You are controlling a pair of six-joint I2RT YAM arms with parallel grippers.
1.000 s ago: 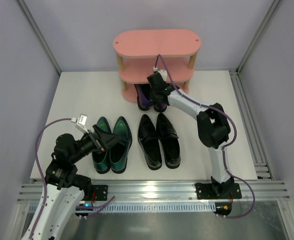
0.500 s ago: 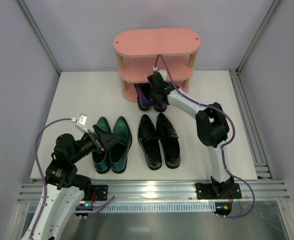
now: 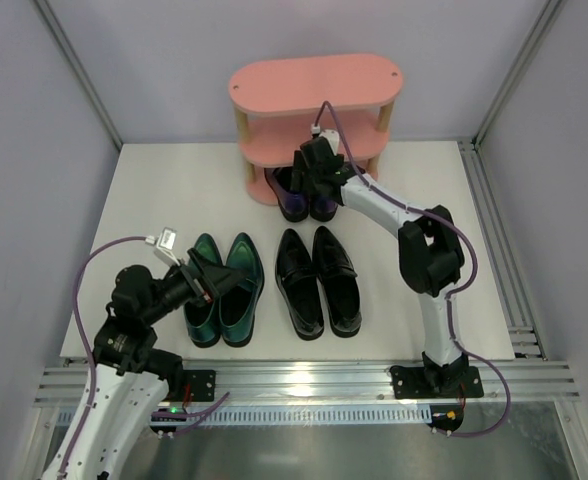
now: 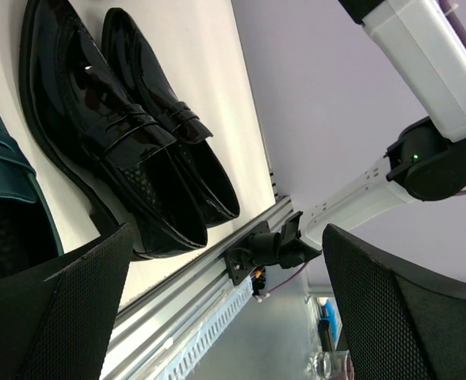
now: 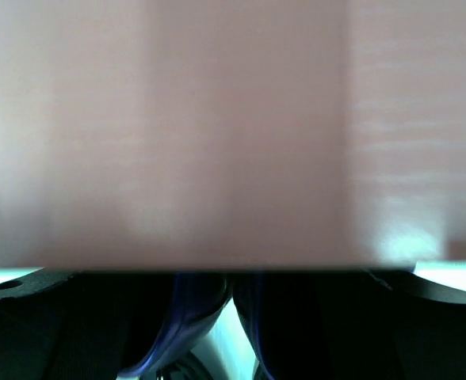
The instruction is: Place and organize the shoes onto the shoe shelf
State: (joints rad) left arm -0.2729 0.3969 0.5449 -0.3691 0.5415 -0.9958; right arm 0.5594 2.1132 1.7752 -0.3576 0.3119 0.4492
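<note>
The pink shoe shelf [image 3: 314,85] stands at the back of the table. The purple shoes [image 3: 293,205] lie side by side on its bottom tier, heels sticking out toward me. My right gripper [image 3: 313,183] hovers over those heels, open and holding nothing. In the right wrist view a blurred pink board [image 5: 217,134] fills the top, with the purple shoes [image 5: 189,317] below it. The teal-green shoes [image 3: 225,290] and the black shoes [image 3: 319,280] sit as pairs on the table. My left gripper [image 3: 210,284] is open over the teal pair, its fingers [image 4: 55,317] wide apart and empty.
In the left wrist view the black shoes [image 4: 130,134] lie beside a teal shoe [image 4: 3,198], with the metal rail [image 4: 193,317] and the right arm's base [image 4: 273,247] beyond. Light wooden posts [image 3: 241,128] carry the shelf's boards. Frame bars and walls close in the table.
My right gripper has opened and let go of the purple shoes, shifting slightly toward the shelf. The left arm has not moved.
</note>
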